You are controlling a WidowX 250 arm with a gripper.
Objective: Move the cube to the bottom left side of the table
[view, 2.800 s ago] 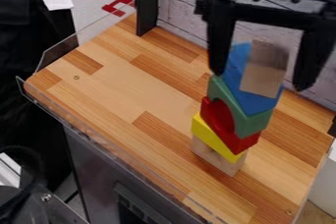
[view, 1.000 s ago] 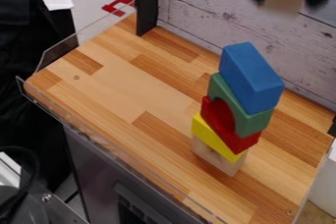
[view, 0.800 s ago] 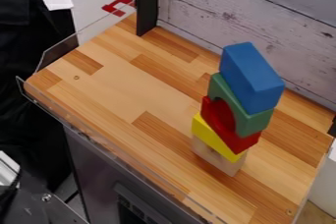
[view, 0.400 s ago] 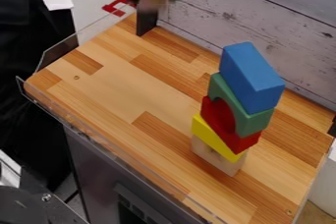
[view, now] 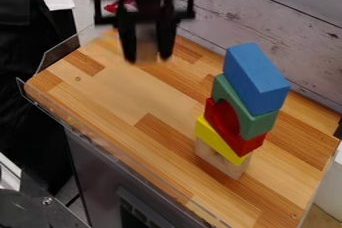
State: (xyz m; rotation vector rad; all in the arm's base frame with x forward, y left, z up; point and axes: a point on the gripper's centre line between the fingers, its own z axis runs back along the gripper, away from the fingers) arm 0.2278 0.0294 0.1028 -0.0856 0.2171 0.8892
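Note:
My gripper (view: 147, 54) hangs above the upper left part of the wooden table (view: 107, 92), up and to the left of the block stack. It is shut on the cube (view: 145, 42), a plain wood-coloured block held upright between the two fingers. The cube is off the table surface, and its lower end is level with the fingertips.
On the table's right half stands a stack: a blue block (view: 255, 78) on top, then a green arch (view: 257, 124), a red arch (view: 244, 143), a yellow block (view: 217, 139) and a wooden block (view: 220, 162). A clear rim edges the left side; a whitish plank wall (view: 280, 27) rises behind.
The gripper lifted the wooden cube from the top of the stack, went up out of sight, and came back at the upper left, now lower over the table. The remaining stack stayed put.

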